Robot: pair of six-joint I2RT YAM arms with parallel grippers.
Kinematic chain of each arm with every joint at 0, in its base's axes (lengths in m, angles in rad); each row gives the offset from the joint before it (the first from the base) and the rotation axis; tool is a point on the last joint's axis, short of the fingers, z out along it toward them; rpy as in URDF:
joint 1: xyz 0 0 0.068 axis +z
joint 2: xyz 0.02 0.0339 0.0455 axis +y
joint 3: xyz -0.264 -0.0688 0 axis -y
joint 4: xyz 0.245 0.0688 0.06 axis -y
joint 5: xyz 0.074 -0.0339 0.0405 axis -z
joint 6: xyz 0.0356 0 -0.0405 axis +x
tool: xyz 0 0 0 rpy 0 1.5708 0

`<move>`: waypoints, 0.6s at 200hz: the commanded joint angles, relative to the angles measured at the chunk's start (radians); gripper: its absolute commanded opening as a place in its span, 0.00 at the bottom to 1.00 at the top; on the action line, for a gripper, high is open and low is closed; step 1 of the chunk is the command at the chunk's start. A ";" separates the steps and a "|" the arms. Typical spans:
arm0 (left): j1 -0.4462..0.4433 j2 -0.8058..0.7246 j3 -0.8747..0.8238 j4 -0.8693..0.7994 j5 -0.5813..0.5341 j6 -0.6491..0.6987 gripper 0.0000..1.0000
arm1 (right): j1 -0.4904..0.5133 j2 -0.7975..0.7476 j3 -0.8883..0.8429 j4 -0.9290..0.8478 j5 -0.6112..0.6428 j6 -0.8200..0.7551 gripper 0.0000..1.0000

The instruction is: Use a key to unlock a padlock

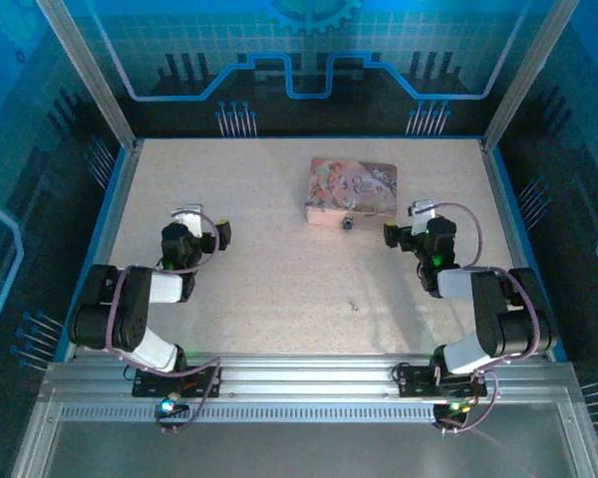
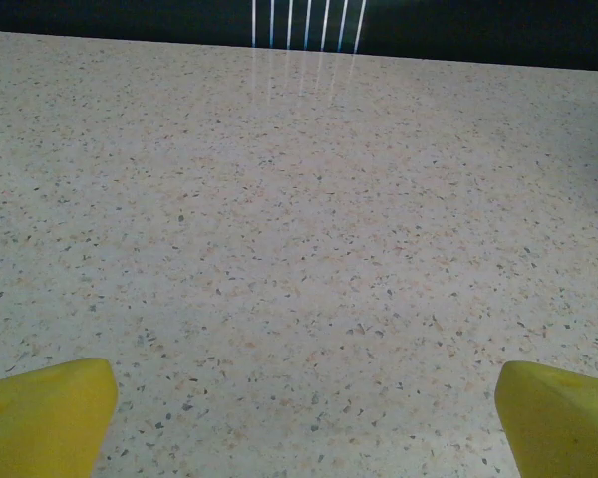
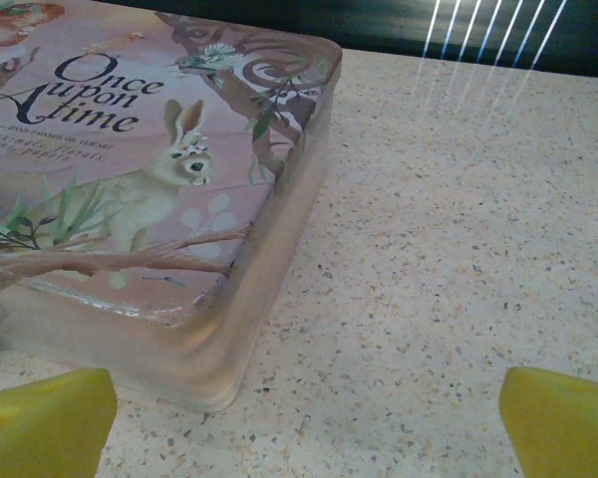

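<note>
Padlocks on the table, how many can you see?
1. The padlock sits at the near side of the pink tin, far centre-right of the table; another could be hidden behind the tin.

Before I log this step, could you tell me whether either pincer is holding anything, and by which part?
Nothing is held: the left pincer and the right pincer both stand open and empty. The padlock lies by the tin, untouched.

The lid of the pink tin box (image 3: 159, 179) carries dark ornate lettering reading "Once Upon a Time", printed beside a drawn rabbit. A line of small capitals just beneath it is too blurred to read. In the top view the lid's lettering is illegible.
</note>
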 commanded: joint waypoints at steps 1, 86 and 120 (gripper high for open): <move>0.006 0.006 0.015 0.006 0.049 0.007 0.99 | 0.001 0.007 0.007 0.003 0.004 -0.004 1.00; 0.006 0.006 0.016 0.003 0.032 0.001 0.99 | -0.007 0.007 0.009 0.002 -0.013 0.000 1.00; 0.006 0.007 0.015 0.004 0.022 -0.002 0.99 | -0.012 0.004 0.005 0.007 -0.025 0.001 1.00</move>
